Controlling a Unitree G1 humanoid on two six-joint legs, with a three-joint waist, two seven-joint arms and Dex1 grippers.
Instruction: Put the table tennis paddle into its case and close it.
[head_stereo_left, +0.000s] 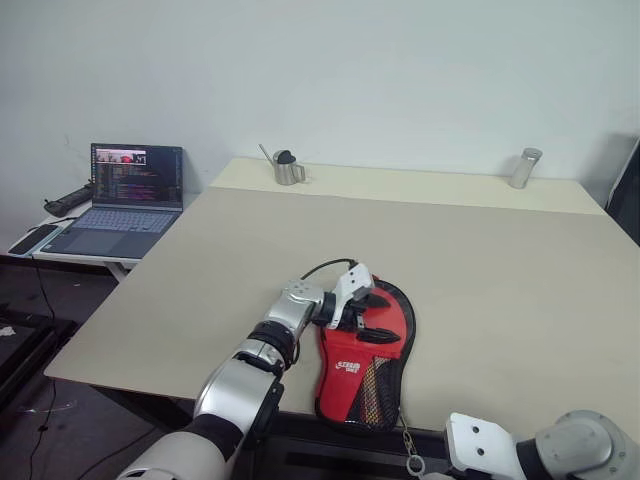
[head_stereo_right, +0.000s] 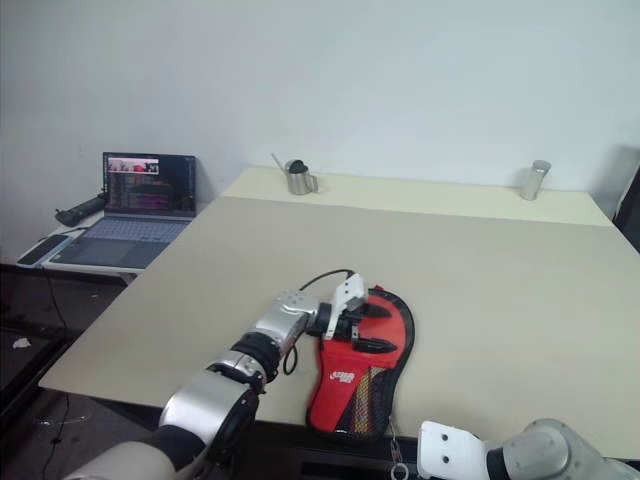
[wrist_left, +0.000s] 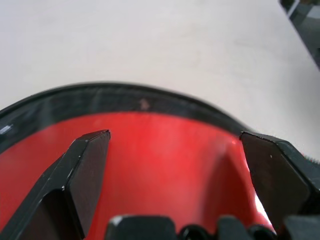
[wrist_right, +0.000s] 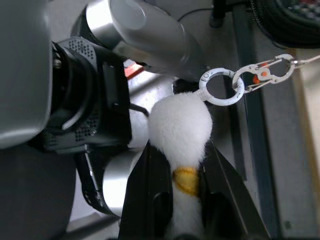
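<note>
Left eye view gives me the wide beige surface (head_stereo_left: 480, 260) first, with the case (head_stereo_left: 366, 360) lying flat at its near edge, red outer face up, mesh pocket and white logo toward me, its black rim just past the edge. Whether the table tennis paddle sits inside I cannot tell; the red cover hides it. My left claw (head_stereo_left: 375, 315) hangs over the round end, fingers spread wide, gripping nothing. My right claw (wrist_right: 182, 187) is pinched on a white plush charm (wrist_right: 180, 130) joined by a ring and clip (wrist_right: 262, 72) to the zip chain. I judge the fabric soft and floppy, so I'd pull by that charm.
</note>
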